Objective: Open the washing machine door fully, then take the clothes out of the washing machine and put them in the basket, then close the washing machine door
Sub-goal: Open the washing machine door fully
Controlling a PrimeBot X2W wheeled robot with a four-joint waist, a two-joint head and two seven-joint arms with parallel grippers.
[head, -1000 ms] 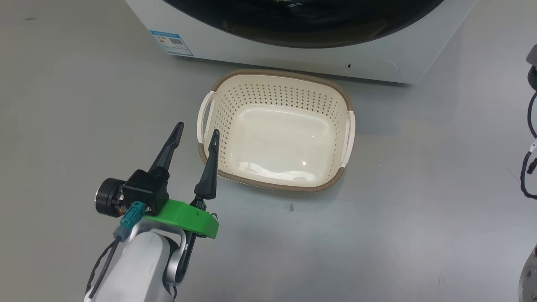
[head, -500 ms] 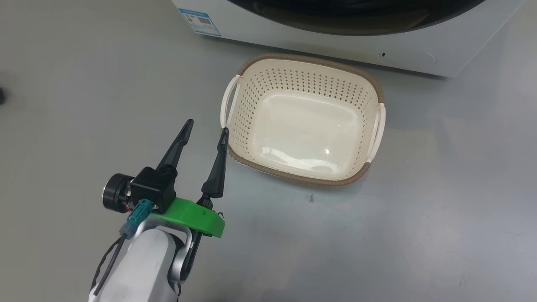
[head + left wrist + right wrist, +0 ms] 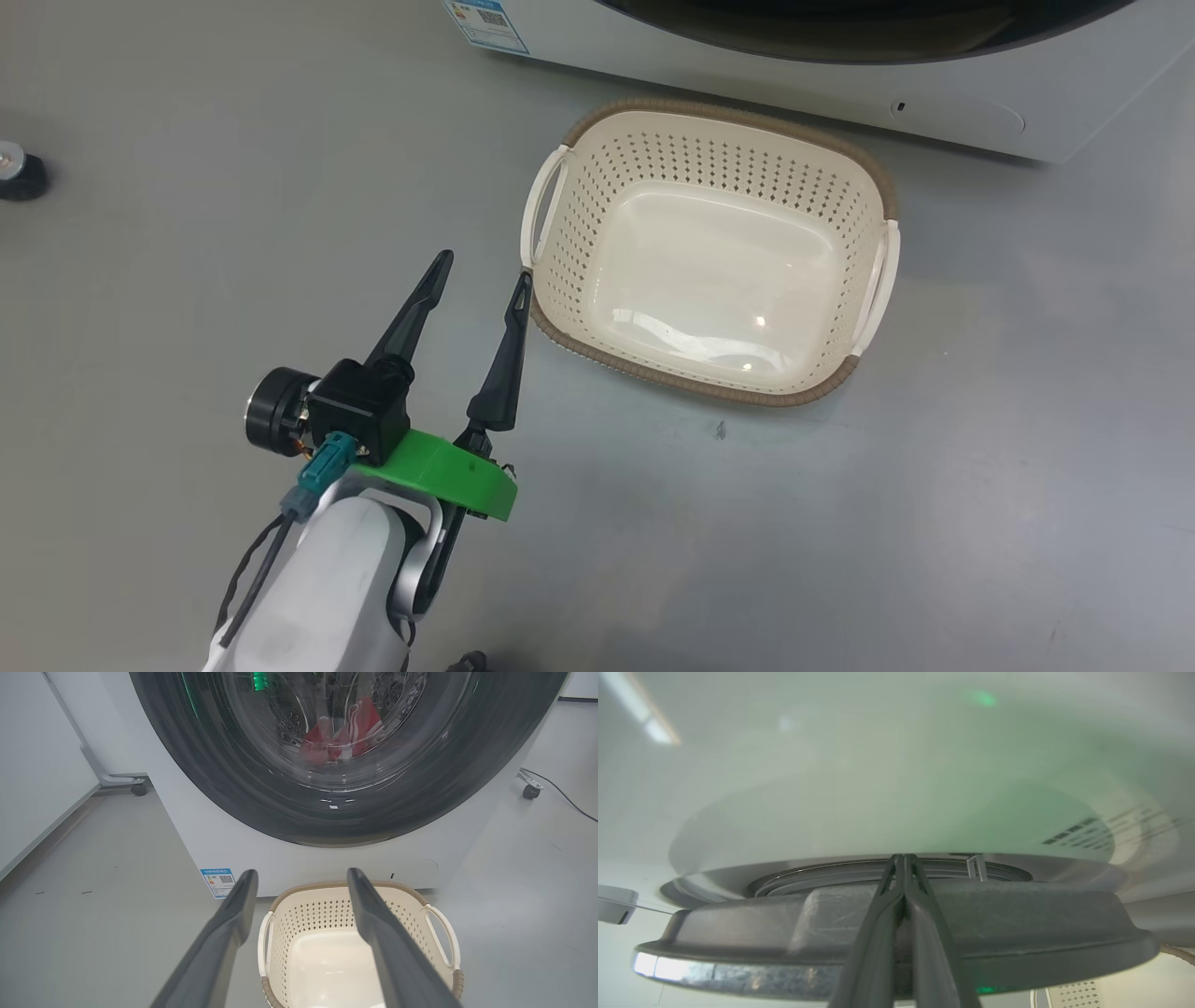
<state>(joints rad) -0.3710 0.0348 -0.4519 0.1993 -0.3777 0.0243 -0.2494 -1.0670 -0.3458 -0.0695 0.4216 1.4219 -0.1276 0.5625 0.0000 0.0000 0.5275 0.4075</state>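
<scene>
Risk: right gripper (image 3: pixel 904 857), pressed together at door (image 3: pixel 1041 933) edge, could slip off and leave door shut; left gripper (image 3: pixel 484 266) spread beside basket (image 3: pixel 709 159).

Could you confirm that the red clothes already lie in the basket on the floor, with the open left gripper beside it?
Not quite: the basket is empty. The left wrist view shows the red clothes inside the washing machine, behind the door glass. The open left gripper is indeed beside the basket.
</scene>
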